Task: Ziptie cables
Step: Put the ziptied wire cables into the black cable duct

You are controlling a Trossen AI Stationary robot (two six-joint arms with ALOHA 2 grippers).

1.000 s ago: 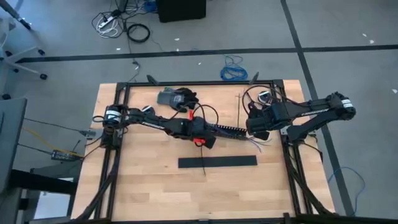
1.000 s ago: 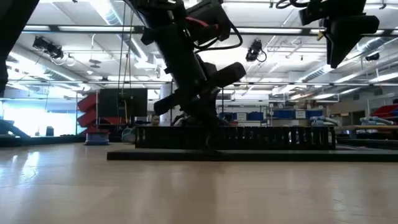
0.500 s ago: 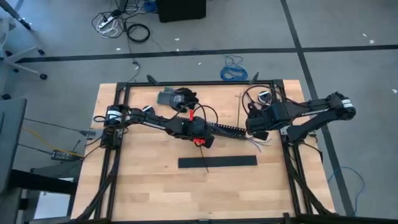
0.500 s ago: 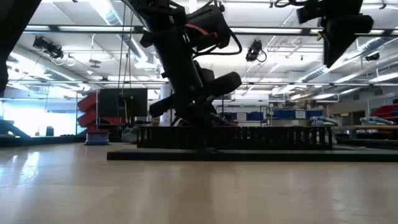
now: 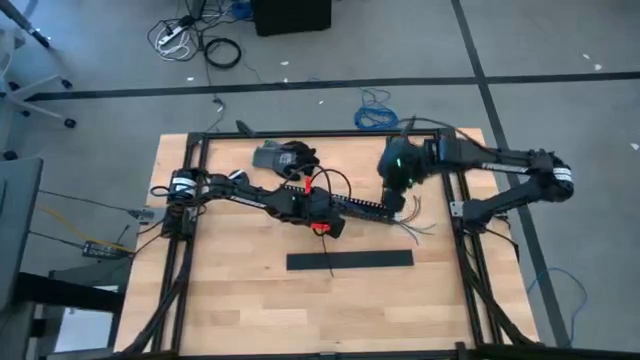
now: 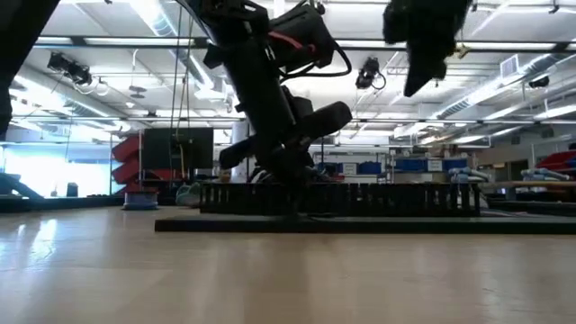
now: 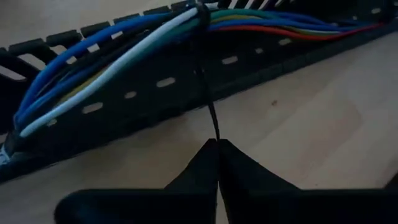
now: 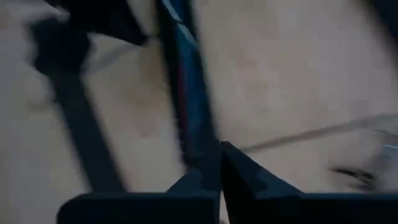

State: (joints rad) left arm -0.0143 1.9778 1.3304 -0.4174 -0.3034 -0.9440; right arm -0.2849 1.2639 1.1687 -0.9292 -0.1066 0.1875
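Left gripper [image 7: 217, 144] pinches ziptie [image 7: 204, 93] — wooden table [image 5: 230, 290].

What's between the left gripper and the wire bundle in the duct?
Left wrist view: only the ziptie, a thin black strip running from the left gripper, shut on its tail, up to the cables, looped round them. Bare wood otherwise.

Left gripper [image 7: 217, 144] low, fingers pinched together. Right gripper [image 8: 219, 152] raised off to its side, fingers closed, arm bent.

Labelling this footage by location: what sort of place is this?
Probably a big open-plan lab or workshop: ceiling light strips over a deep hall, blue bins on distant benches, and a grey floor with loose cords.
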